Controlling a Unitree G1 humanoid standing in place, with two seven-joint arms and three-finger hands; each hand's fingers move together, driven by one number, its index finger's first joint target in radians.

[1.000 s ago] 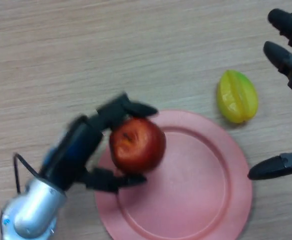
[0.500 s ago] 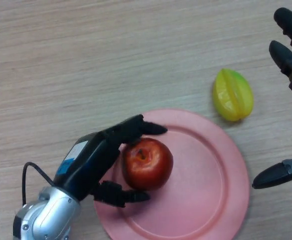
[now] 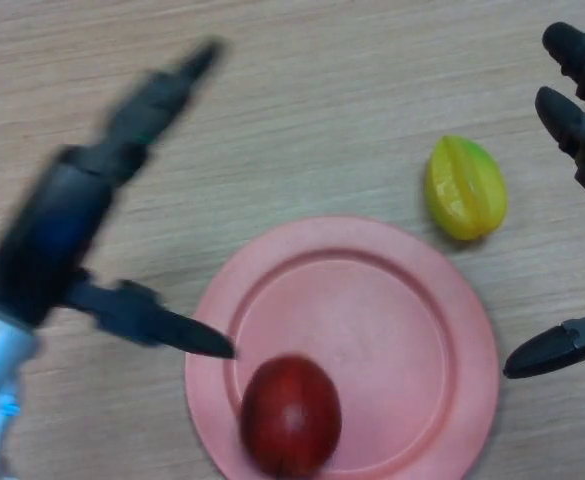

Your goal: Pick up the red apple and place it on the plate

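Across the whole frame ran a light wood-grain table [image 3: 302, 90], the only surface shown. Low at centre lay the pink plate [image 3: 392, 330], with the red apple [image 3: 290, 414] resting on its lower left part, touched by neither hand. Just beyond the plate's upper right rim sat a yellow-green starfruit [image 3: 464, 188]. At left, the left hand [image 3: 67, 235] hung released, fingers stretched up and to the right and thumb pointing at the plate's left rim. At the right edge, the right hand [image 3: 577, 130] was spread open, fingers above and thumb below, holding nothing.
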